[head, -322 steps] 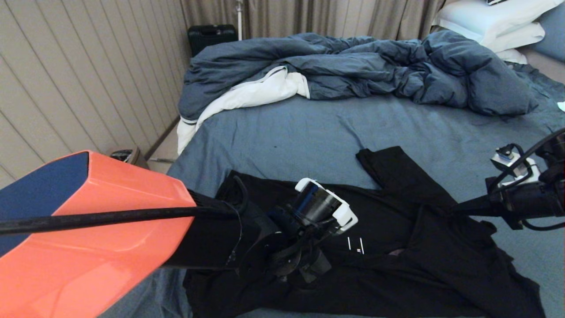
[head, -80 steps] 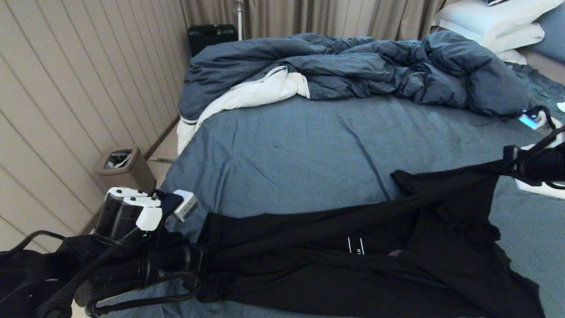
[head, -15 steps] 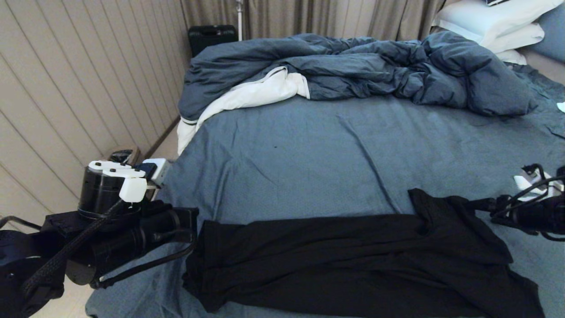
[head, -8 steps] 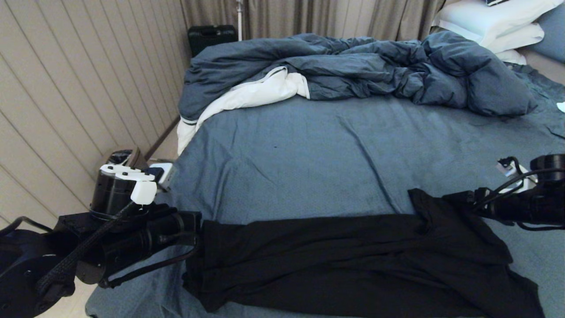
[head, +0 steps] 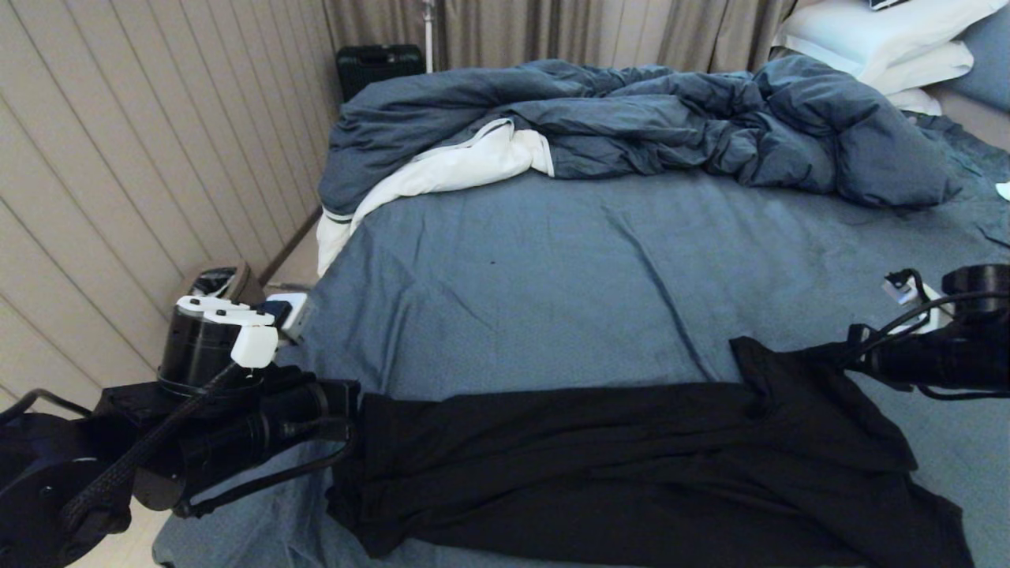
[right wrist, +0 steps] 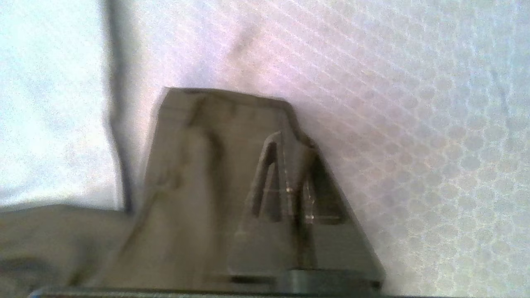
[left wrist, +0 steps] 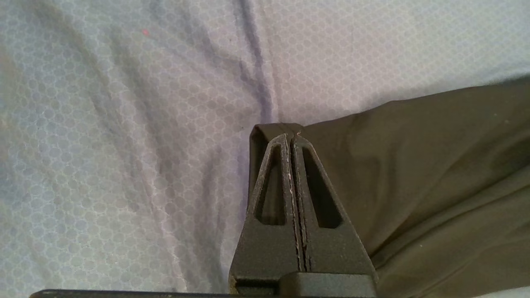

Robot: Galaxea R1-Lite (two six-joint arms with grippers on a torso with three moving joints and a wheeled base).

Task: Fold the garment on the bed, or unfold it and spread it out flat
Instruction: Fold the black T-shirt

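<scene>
**Desk:** Where's the garment right now?

**Me:** I've got the garment (head: 631,465) lying along the near edge of the bed (head: 552,260), bunched into a long black band with 1 flap running out toward the right arm. The duvet (head: 631,126) is heaped on the far side of the garment, well apart from it, and the pillows (head: 876,35) sit beyond the duvet at the far right corner.

**Desk:** And the 2 grippers?

**Me:** The left gripper (left wrist: 291,134) is at the garment's left end, jaws clenched on the corner of the cloth; in my left wrist view the 2 fingers (left wrist: 273,182) press together with the fabric edge pinched at their tips. The right gripper (right wrist: 290,140) is at the garment's right end, low over the sheet. Its jaws are pressed together too, and my right wrist view shows a fold of black cloth caught around them, though it's blurred.

**Desk:** Anything else near the garment?

**Me:** A small bin (head: 217,282) stands on the floor left of the garment, partly behind my left arm.
</scene>
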